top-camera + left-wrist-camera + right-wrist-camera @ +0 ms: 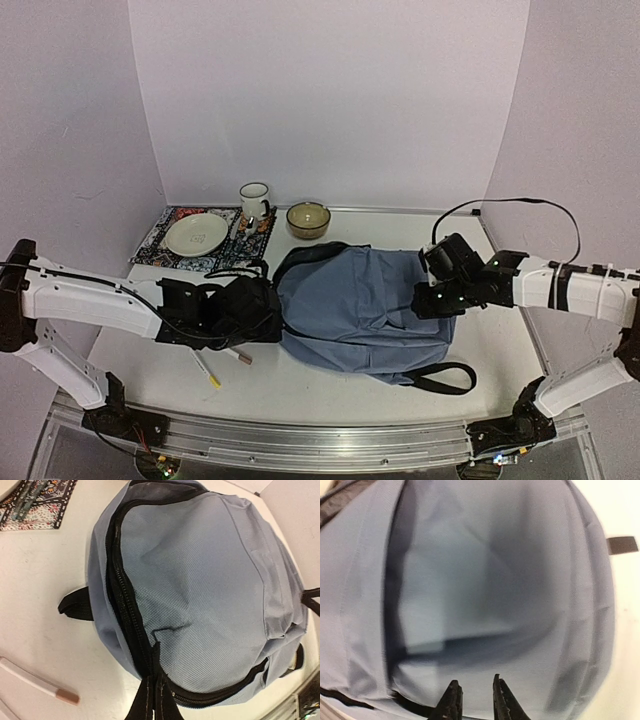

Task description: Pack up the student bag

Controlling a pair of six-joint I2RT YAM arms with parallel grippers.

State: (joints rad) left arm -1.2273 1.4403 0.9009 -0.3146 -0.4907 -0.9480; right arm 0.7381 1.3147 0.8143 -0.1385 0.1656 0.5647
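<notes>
1. Two grippers: the right gripper [475, 694] has its fingers slightly apart and empty, just over the bag [360, 310]. The left gripper [258, 310] is at the bag's left end, and I cannot tell whether it is open or closed.
2. One bag lies flat between them.
3. Two pens [236, 354] lie near the left gripper.
4. Only the top view shows one plate [197, 235], one mug [254, 199] and one bowl [308, 219] beyond; the left wrist view shows the zipper [120, 605] best.
</notes>
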